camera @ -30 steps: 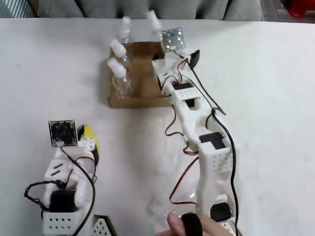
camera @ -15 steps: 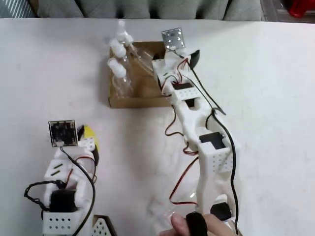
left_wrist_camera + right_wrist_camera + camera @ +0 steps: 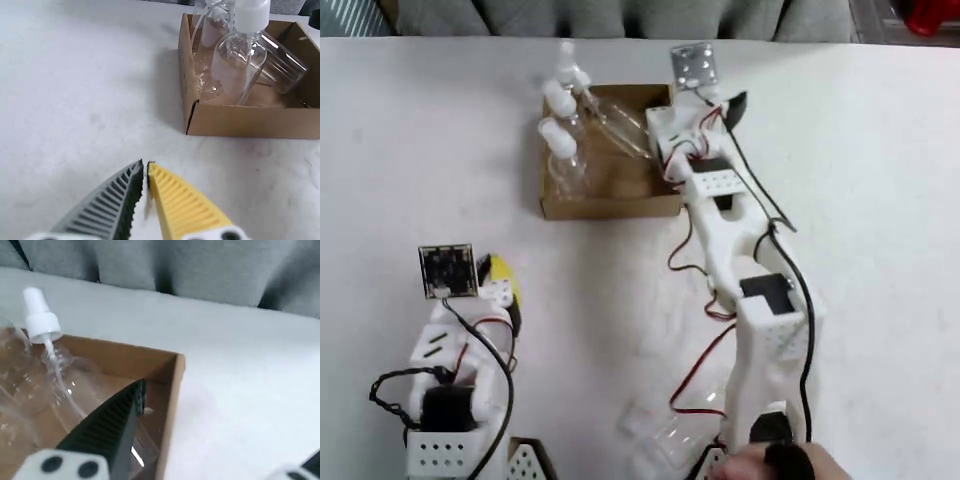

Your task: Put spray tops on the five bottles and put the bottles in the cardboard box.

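The cardboard box (image 3: 610, 205) sits at the table's far middle. Three clear bottles with white spray tops (image 3: 563, 150) stand along its left side. A further bottle (image 3: 618, 122) lies tilted in the box, its top leaning on the standing ones. My right gripper (image 3: 688, 100) is open at the box's right far corner; in the right wrist view its black finger (image 3: 117, 422) is inside the box (image 3: 175, 371), beside a spray-topped bottle (image 3: 45, 335). My left gripper (image 3: 145, 172) is shut on nothing over bare table, short of the box (image 3: 240, 120) and its bottles (image 3: 235, 60).
A person's hand (image 3: 770, 465) rests at the base of the right arm, beside a clear plastic (image 3: 655, 440) bottle lying on the table. A grey cloth backdrop (image 3: 200, 270) runs behind the table's far edge. Bare white tabletop lies left and right of the box.
The bottle that the right gripper held upright at the box's far edge has tipped over into the box. The right gripper has let go of it and shifted to the right. The left arm has kept still.
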Motion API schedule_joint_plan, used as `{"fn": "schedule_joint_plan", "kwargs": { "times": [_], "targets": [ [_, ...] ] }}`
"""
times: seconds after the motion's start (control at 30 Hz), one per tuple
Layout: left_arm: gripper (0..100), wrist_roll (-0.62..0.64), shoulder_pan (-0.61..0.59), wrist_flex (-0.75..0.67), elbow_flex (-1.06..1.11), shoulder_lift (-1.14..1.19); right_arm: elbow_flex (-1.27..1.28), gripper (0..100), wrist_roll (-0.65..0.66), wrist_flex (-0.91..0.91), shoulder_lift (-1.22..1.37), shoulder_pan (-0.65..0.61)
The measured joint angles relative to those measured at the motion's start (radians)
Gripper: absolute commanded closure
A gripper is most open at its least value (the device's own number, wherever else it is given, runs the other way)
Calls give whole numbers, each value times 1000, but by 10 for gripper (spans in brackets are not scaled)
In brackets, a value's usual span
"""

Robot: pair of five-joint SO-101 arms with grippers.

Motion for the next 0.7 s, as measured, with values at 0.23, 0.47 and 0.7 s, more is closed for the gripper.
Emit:
{"fn": "schedule_joint_plan", "kwargs": {
  "times": [0.23,0.47,0.7],
  "targets": [
    [976,0,0,0,0,0,0,522,0,377,-149,8],
    [976,0,0,0,0,0,0,717,0,655,-199,28],
    [976,0,0,0,0,0,0,828,0,669,-201,44]
  ]
}}
